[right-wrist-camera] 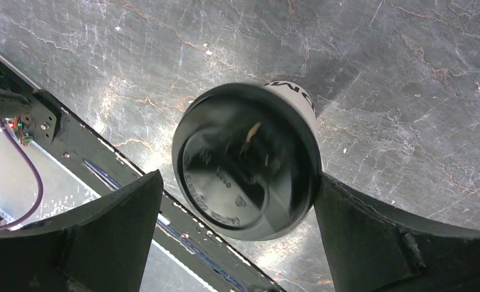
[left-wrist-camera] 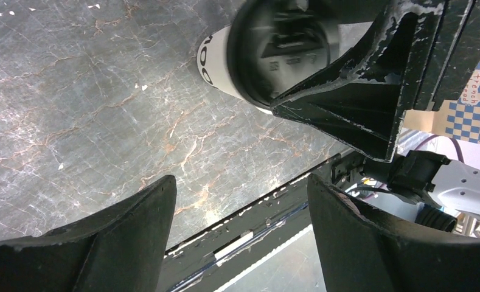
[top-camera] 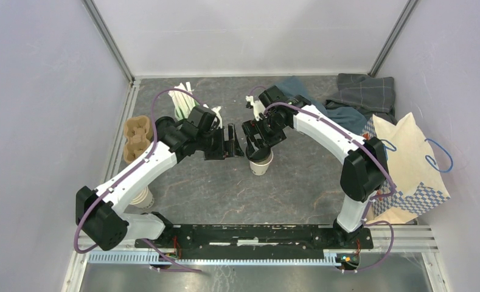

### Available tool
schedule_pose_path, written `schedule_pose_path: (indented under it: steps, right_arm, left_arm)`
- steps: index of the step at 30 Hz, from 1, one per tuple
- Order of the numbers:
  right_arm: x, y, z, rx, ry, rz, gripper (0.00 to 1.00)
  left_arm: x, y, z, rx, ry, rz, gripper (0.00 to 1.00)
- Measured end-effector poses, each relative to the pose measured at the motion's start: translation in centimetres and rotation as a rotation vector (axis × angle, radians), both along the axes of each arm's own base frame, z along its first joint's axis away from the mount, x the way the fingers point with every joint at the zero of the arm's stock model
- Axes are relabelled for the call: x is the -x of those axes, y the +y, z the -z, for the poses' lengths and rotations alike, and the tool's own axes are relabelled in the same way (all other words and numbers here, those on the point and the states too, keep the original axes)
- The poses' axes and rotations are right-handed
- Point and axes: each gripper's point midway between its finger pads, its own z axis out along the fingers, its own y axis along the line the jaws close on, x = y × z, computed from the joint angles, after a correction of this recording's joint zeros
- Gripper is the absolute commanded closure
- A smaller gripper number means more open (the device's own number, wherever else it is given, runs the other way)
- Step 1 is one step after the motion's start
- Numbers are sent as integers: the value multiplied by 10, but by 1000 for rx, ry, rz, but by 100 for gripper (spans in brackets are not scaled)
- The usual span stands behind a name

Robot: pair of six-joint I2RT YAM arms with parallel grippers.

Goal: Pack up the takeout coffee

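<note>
We are looking at the takeout coffee [top-camera: 261, 165], which is standing on the grey marbled tabletop [top-camera: 213, 188] about midway between the two arms, with its black lid [right-wrist-camera: 243, 164] off and tilted just above the rim. Our right hand [top-camera: 257, 146] is hovering directly over it, pointing down, and its fingers [right-wrist-camera: 103, 237] are standing wide. In the right wrist view the lid is sitting between them (one finger is lying at the lid's edge, perhaps touching it, while the other is clearly apart), so the cup is not being gripped. The cup is looking a little blurred there, and dark lettering is showing on its white wall.

Our left hand [top-camera: 232, 148] is hanging just beside the right one, on the cup's left. It is also spread wide, with nothing between its fingers [left-wrist-camera: 134, 231]. Its camera is catching the cup's side and lid from close by, partly behind a finger of the right hand.

At the right edge of the tabletop, well apart from the cup, a brown paper bag [top-camera: 407, 158] with blue handles and a blue-checked lower part is sitting, and grey and blue cloths [top-camera: 359, 91] are lying behind it. On the left, a brown cardboard cup carrier [top-camera: 137, 137] is resting near the wall. A stack of lidless cream cups [top-camera: 143, 198] is peeking out beside the left arm, and a mint-green mug of white sticks [top-camera: 182, 106] is standing at the back.
</note>
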Motion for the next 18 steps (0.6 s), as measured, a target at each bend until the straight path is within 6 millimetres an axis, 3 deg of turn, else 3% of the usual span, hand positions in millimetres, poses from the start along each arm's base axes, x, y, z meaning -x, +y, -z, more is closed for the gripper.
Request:
schedule_pose_path:
  steps: [13,18]
  right_arm:
    - [1,0,-3,7,-2,3,2]
    - [-2,-1,-13,-7,-33,16,4]
  left_arm:
    - [-6,2,-2,19,1,-10,15]
    - [-11,2,5,7,13,-20,16]
